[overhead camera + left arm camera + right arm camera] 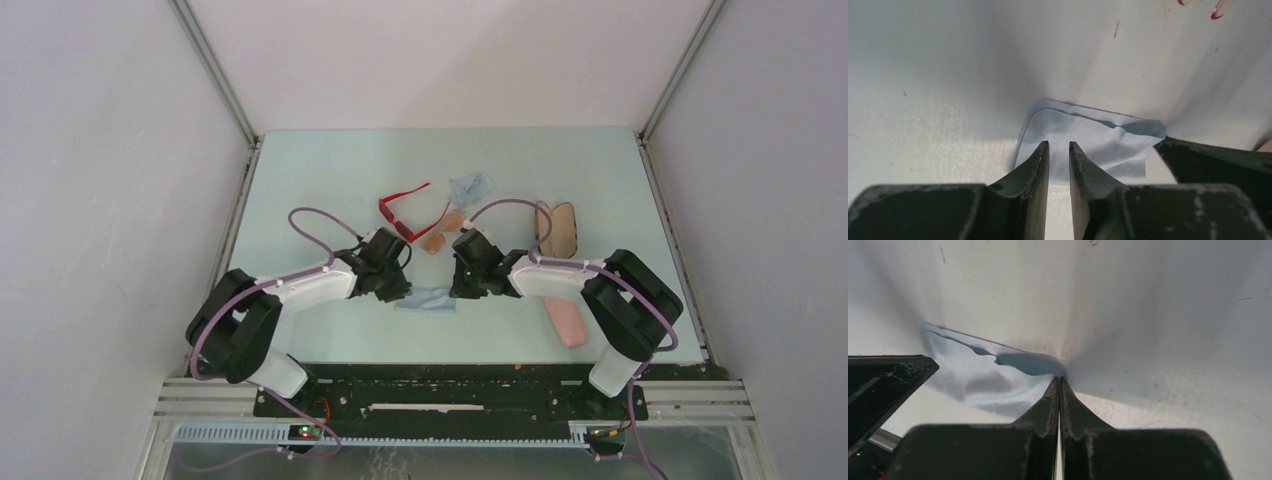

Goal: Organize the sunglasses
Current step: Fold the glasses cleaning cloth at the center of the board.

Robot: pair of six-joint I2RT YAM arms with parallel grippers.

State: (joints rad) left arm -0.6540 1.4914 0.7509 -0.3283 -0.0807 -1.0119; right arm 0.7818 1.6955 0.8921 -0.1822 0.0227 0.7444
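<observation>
The left gripper (1058, 145) hovers over the left edge of the pale blue cloth (1098, 135), its fingers a narrow slit apart with nothing between them. At the cloth's right corner the right gripper (1060, 379) is pinched fully closed. The fabric puckers at its tips, so it seems to have the corner.

Beyond both, untouched on the table (320, 180), lie the red sunglasses (395, 220) and, just right of them, the orange-lensed sunglasses (436, 241).

The step looks like cloth handling — spreading or folding. Next, the left fingers likely need to drop and close on their edge.
</observation>
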